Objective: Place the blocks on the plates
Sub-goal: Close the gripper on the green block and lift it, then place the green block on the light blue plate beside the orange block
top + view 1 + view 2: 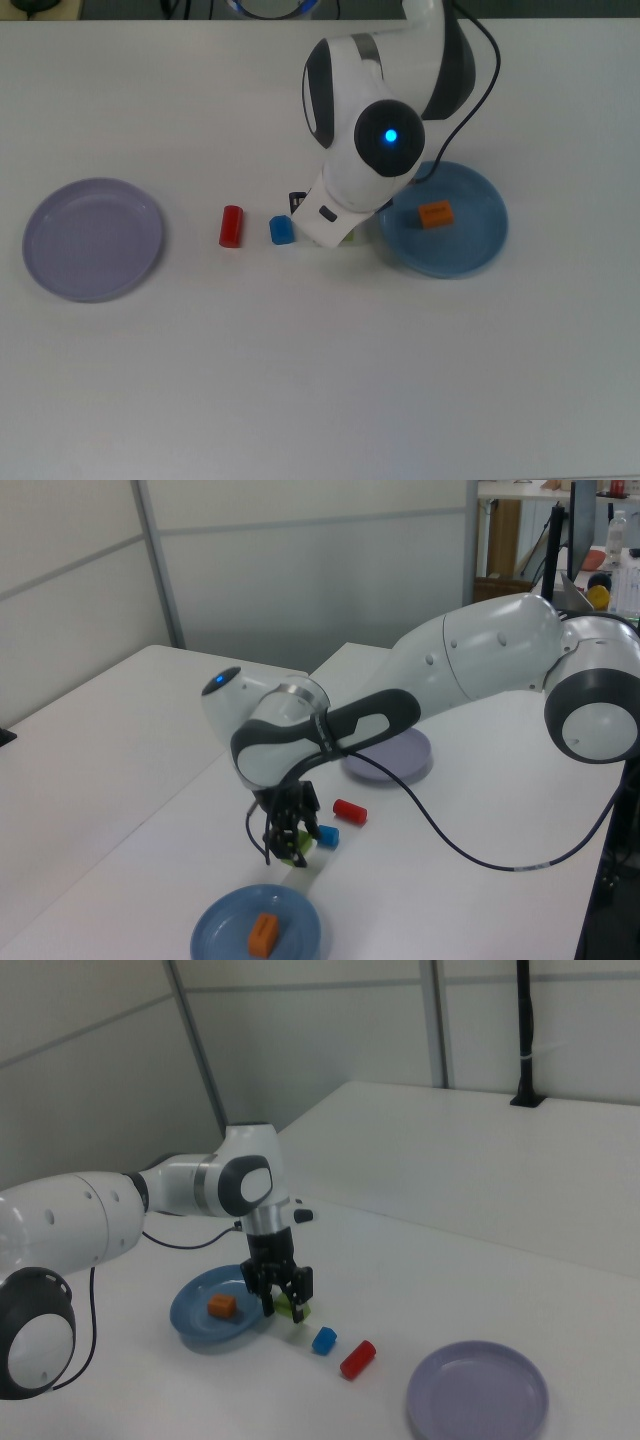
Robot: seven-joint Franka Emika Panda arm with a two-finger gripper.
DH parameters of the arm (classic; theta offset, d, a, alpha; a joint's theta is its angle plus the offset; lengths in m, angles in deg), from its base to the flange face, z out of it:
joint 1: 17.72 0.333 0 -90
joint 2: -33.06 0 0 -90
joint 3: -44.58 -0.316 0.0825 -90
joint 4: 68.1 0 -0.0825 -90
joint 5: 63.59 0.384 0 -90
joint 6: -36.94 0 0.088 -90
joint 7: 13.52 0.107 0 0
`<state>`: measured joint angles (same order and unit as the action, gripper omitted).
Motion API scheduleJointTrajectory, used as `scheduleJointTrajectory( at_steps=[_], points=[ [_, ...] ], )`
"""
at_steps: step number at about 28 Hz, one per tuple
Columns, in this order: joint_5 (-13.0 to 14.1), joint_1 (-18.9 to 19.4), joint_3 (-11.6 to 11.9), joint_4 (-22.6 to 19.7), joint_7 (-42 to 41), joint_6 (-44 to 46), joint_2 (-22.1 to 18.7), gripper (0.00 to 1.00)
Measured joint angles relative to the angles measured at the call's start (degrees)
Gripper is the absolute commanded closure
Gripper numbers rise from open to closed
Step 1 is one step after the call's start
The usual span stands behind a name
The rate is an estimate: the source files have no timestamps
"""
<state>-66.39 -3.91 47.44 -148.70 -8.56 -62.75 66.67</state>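
Light blue round plate, lower centre of the left view: carrying the small orange rectangular block inside its rim

Two-finger black gripper, just behind the plate in the left view: clenching the small green rectangular block, apparently lifting it clear of the white table; in the top view the arm is hiding the block

Stubby blue block and red cylinder, centre of the top view: lying apart on the table, untouched

Pale lavender round plate, left of the top view: sitting bare, well apart from the rest

Step in hand, by judgement: carrying green to a plate; next move calling for travel over the near blue rim, then lowering and opening
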Motion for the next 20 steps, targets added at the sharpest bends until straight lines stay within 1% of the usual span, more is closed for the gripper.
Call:
scheduleJointTrajectory(
  at_steps=[2,4,10,12,14,15,16,17,18,19,20],
  points=[
    [0.0,0.1,-0.3,1.1,-0.1,0.0,-0.2,1.0],
    [0.0,0.1,-1.2,1.9,-0.2,0.0,-0.4,1.0],
    [0.0,0.8,-5.4,2.4,-0.2,0.0,-0.5,1.0],
    [0.0,1.6,-6.4,2.4,-0.2,0.0,-0.5,0.95],
    [0.0,2.5,-6.7,2.4,-0.2,0.0,-0.4,0.87],
    [0.0,2.9,-6.7,2.3,-0.2,0.0,-0.4,0.78],
    [0.0,3.3,-6.7,2.3,-0.2,0.0,-0.4,0.59],
    [0.0,3.7,-6.7,2.3,-0.2,0.0,-0.3,0.52],
    [0.0,4.0,-6.7,2.3,-0.2,0.0,-0.2,0.45],
    [0.0,4.2,-6.7,2.3,-0.2,0.0,-0.2,0.4],
    [0.0,4.4,-6.7,2.3,-0.2,0.0,-0.2,0.39]
  ],
)
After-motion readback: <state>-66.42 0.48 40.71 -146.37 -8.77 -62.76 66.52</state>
